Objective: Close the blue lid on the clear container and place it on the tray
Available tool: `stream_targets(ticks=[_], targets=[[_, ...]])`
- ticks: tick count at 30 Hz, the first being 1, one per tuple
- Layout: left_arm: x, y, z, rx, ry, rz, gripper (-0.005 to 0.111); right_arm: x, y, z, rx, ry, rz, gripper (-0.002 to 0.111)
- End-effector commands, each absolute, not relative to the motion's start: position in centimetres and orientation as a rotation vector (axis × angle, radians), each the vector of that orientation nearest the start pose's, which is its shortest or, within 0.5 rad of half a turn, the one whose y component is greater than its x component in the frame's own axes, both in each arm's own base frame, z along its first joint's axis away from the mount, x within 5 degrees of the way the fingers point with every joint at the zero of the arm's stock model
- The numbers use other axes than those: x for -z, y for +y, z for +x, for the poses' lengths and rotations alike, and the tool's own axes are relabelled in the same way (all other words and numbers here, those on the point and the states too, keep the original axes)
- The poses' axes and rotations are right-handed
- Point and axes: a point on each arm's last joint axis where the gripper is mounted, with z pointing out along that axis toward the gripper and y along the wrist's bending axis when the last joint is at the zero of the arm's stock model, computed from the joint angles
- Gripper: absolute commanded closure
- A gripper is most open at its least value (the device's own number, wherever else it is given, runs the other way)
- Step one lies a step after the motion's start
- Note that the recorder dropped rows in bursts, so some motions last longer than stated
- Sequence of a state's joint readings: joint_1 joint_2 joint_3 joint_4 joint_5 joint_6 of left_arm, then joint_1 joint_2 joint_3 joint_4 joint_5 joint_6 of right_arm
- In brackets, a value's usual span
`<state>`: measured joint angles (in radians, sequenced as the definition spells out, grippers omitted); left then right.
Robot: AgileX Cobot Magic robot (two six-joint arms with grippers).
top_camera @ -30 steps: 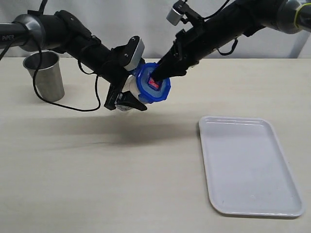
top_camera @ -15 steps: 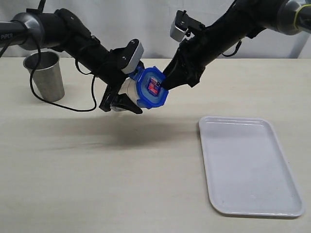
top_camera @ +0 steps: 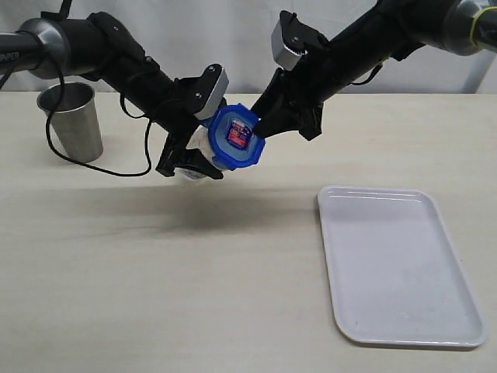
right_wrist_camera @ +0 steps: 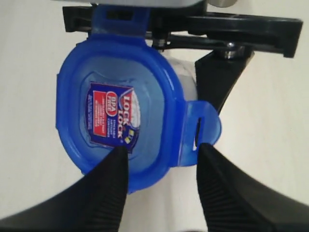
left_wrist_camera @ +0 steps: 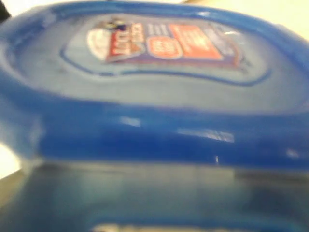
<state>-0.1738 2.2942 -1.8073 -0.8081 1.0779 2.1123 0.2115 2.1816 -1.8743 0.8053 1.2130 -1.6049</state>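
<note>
My left gripper (top_camera: 190, 162) is shut on the clear container (top_camera: 201, 148) and holds it tilted above the table, mouth toward the right arm. The blue lid (top_camera: 237, 137) sits on that mouth, its red sticker facing out. In the left wrist view the lid (left_wrist_camera: 154, 130) fills the frame above the container's clear wall (left_wrist_camera: 145, 198), and the fingers are hidden. My right gripper (top_camera: 261, 124) is partly shut at the lid's (right_wrist_camera: 120, 111) edge. One fingertip (right_wrist_camera: 118, 157) rests on the lid beside the sticker. The other (right_wrist_camera: 207, 152) is at a raised snap tab (right_wrist_camera: 203, 123). The tray (top_camera: 404, 264) lies flat at the right.
A grey steel cup (top_camera: 71, 120) stands at the far left of the table. A black cable (top_camera: 144, 167) hangs in a loop from the left arm down to the tabletop. Bare table lies under both grippers and to the left of the tray.
The right gripper has drawn back from the lid's centre to its right edge. The left gripper has shifted the container and lid slightly left.
</note>
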Motion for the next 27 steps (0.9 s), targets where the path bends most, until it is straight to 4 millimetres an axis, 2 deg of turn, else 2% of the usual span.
stream_targets(ticks=[1, 4, 6, 10, 14, 20, 24, 27], targets=[[-17.5, -14.0, 45.6, 0.45, 1.427, 1.98, 0.107, -25.0, 15.1, 43.5, -0.635, 1.802, -1.689, 0.062], [-17.2, -14.0, 45.4, 0.494, 1.505, 1.934, 0.107, -25.6, 14.4, 43.7, -0.592, 1.89, -1.615, 0.056], [-16.7, -14.0, 45.1, 0.51, 1.518, 1.937, 0.107, -25.8, 14.2, 43.7, -0.575, 1.912, -1.606, 0.055], [-15.8, -13.9, 44.6, 0.497, 1.435, 2.012, 0.107, -26.1, 14.7, 43.0, -0.598, 1.785, -1.724, 0.056], [-15.6, -13.7, 45.2, 0.398, 1.429, 2.001, 0.107, -25.5, 15.8, 42.7, -0.641, 1.778, -1.733, 0.056], [-15.6, -13.8, 46.3, 0.164, 1.429, 2.022, 0.107, -23.2, 16.6, 43.0, -0.688, 1.777, -1.763, 0.056], [-15.3, -15.2, 46.1, 0.028, 1.355, 2.148, 0.107, -22.8, 16.7, 43.1, -0.692, 1.752, -1.78, 0.056], [-15.4, -16.2, 45.9, -0.02, 1.315, 2.179, 0.107, -22.6, 16.5, 43.3, -0.644, 1.748, -1.8, 0.056]])
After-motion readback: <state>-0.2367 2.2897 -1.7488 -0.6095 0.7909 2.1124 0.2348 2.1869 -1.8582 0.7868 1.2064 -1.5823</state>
